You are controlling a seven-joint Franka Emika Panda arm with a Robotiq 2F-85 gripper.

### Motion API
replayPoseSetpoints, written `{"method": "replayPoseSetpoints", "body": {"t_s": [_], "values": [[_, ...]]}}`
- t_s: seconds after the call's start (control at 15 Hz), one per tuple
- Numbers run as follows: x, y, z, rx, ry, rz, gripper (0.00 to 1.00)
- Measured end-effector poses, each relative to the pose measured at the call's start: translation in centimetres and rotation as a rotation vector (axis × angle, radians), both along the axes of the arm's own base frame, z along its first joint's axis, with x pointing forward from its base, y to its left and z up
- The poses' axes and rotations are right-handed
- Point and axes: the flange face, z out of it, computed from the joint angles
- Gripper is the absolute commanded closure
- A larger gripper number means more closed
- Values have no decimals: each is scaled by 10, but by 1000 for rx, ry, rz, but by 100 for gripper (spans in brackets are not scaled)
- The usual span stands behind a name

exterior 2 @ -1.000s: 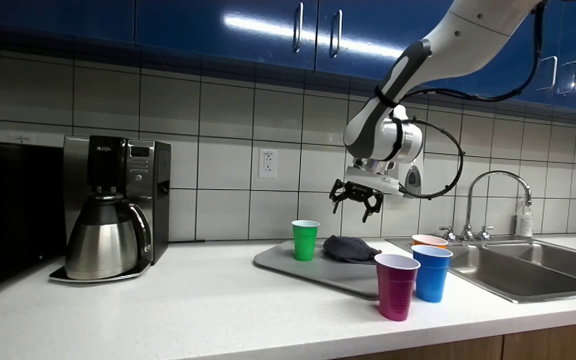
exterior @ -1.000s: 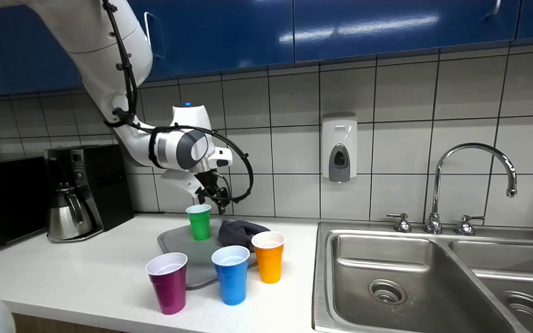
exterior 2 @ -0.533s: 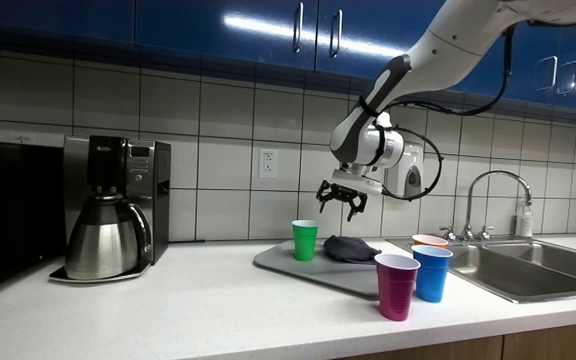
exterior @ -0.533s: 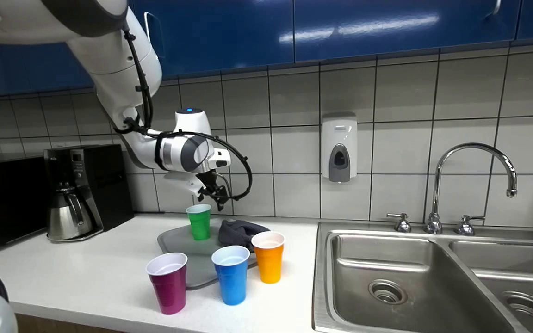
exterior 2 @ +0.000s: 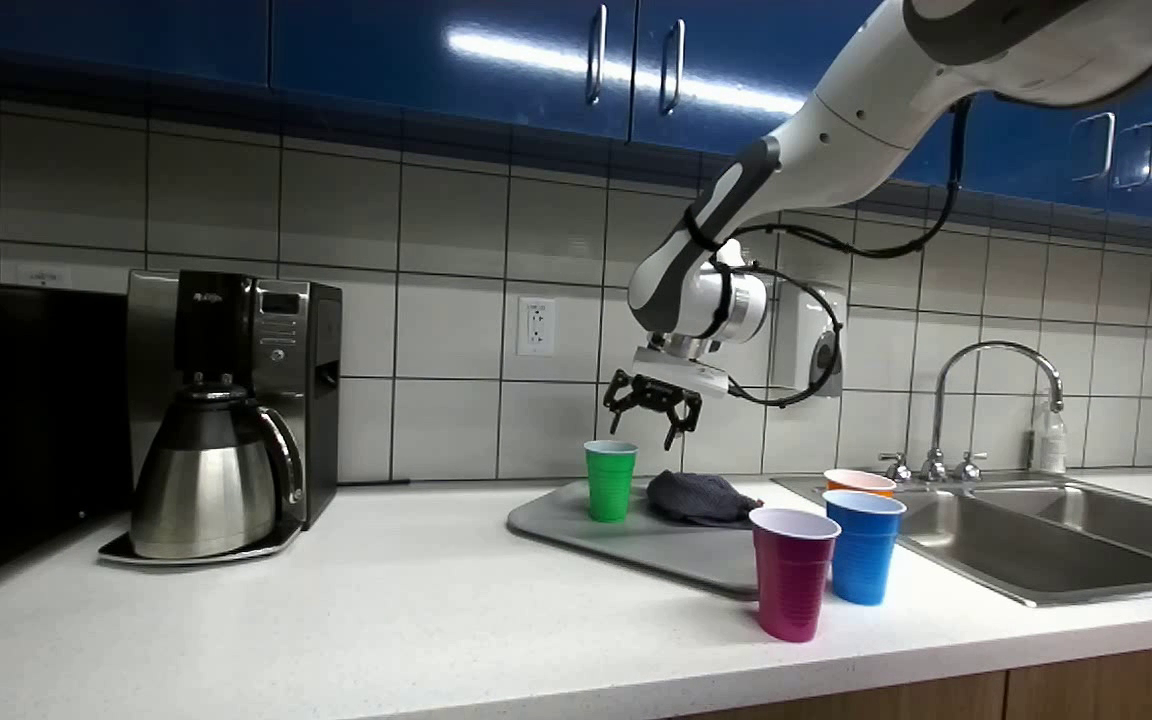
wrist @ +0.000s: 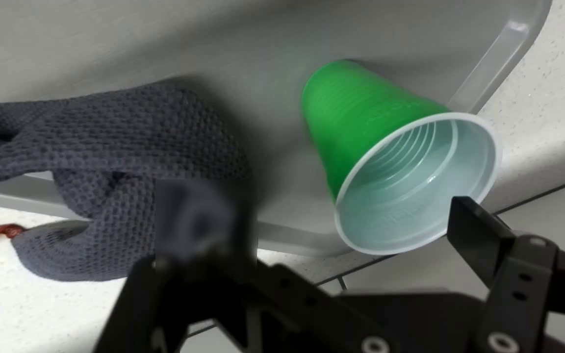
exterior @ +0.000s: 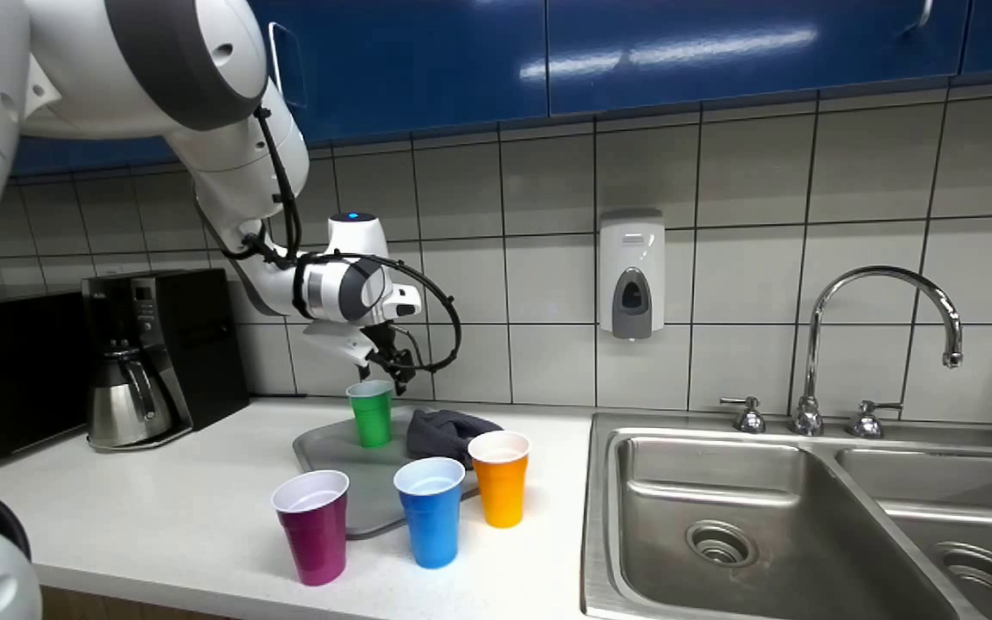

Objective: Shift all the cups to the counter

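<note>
The green cup (exterior: 371, 418) stands upright on the grey tray (exterior 2: 626, 540) in both exterior views (exterior 2: 610, 482). The wrist view shows the green cup (wrist: 361, 117) with its white inside facing the camera. The magenta cup (exterior: 315, 538), blue cup (exterior: 430, 521) and orange cup (exterior: 501, 486) stand upright on the off-white counter (exterior 2: 386, 610) by the tray. My gripper (exterior 2: 642, 436) is open and empty, above and slightly to one side of the green cup's rim. In the wrist view, the gripper's (wrist: 344, 198) left finger is blurred.
A dark grey cloth (exterior 2: 701, 498) lies on the tray beside the green cup. A coffee maker (exterior 2: 236, 400) with a steel pot stands at the left. The steel double sink (exterior: 720, 482) and faucet are at the right. A tiled wall stands behind, with blue cabinets (exterior: 427, 69) above.
My arm has moved so that the open gripper is closer to the green cup, going left and slightly down in the exterior views. The cups, tray and cloth have not moved.
</note>
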Motion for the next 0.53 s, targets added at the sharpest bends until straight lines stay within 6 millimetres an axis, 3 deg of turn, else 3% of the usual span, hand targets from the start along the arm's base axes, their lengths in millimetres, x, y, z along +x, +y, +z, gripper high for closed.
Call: {"method": "replayPoseSetpoints", "body": {"t_s": [0.53], "values": [[25,15,-22,-9,89,31,0]]}}
